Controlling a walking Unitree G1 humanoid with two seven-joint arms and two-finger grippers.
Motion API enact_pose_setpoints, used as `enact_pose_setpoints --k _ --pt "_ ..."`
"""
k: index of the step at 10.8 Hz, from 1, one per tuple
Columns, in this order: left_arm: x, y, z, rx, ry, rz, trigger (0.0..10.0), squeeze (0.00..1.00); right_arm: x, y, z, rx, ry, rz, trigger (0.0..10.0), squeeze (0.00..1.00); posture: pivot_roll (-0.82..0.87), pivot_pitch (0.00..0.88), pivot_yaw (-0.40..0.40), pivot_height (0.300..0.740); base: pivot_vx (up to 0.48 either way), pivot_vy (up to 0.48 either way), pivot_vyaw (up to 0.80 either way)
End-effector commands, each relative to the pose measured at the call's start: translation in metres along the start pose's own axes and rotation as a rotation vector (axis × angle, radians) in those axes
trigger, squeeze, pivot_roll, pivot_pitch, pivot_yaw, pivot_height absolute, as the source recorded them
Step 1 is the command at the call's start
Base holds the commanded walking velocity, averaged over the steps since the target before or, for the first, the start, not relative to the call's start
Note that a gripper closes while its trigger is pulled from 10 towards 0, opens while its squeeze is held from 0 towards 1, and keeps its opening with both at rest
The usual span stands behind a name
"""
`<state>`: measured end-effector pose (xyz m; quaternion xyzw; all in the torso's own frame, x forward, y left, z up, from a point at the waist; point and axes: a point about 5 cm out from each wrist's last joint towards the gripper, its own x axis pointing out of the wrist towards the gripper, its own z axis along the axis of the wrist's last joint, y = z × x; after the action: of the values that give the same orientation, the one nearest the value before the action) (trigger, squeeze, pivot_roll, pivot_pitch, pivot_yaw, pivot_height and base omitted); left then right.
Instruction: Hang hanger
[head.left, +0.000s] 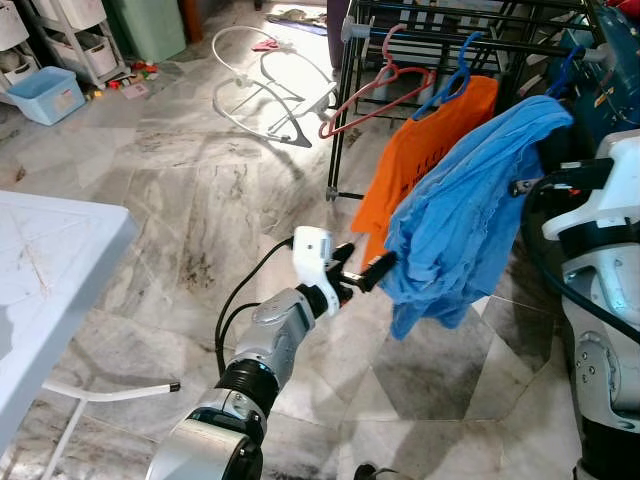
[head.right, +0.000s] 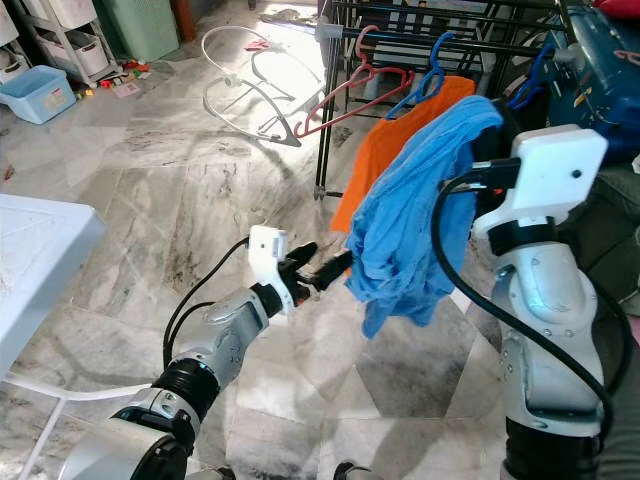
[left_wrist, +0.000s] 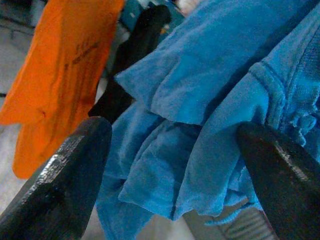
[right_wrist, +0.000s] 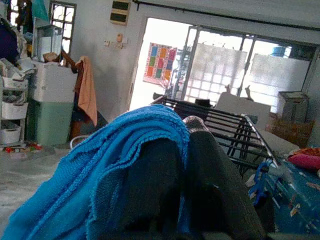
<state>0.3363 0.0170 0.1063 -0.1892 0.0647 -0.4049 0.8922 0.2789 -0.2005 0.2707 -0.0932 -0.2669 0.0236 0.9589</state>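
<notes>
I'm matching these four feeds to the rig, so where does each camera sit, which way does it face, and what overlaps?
Left eye view: head, looking forward and down; left arm reaches its left end effector to the blue garment.
Right eye view: same head, same scene; the right end effector holds the garment up.
Left wrist view: along open fingers at the garment.
Right wrist view: along fingers under the garment toward the drying rack.
All four share the blue garment.
</notes>
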Motion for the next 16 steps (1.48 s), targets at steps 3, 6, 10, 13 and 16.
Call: enact_pose_setpoints --k 3,6,10,13,16 --pt "0.019 -0.026 0.012 0.224 0.070 -0.244 10.0 0.00 0.010 -0.003 -0.005 -0.023 -0.013 0.020 0.0 0.00 -0.04 0.150 -0.056 0.740 0.000 0.000 0.00" --pt "0.025 -0.013 0.047 0.311 0.032 -0.204 10.0 0.00 0.016 -0.005 -0.009 -0.048 -0.028 0.015 0.0 0.00 -0.03 0.138 -0.043 0.740 0.000 0.000 0.00" --pt "0.021 -0.004 0.043 0.343 0.052 -0.145 10.0 0.00 0.023 -0.026 -0.009 -0.118 -0.041 -0.028 0.0 0.00 -0.03 0.138 -0.051 0.740 0.000 0.000 0.00" --pt "0.015 0.009 0.035 0.456 0.107 -0.011 10.0 0.00 0.028 -0.032 -0.008 -0.144 -0.048 -0.034 0.0 0.00 -0.04 0.140 -0.063 0.740 0.000 0.000 0.00" --pt "0.016 0.009 0.041 0.411 0.058 0.009 10.0 0.00 0.028 -0.032 -0.009 -0.148 -0.050 -0.032 0.0 0.00 -0.04 0.146 -0.064 0.740 0.000 0.000 0.00"
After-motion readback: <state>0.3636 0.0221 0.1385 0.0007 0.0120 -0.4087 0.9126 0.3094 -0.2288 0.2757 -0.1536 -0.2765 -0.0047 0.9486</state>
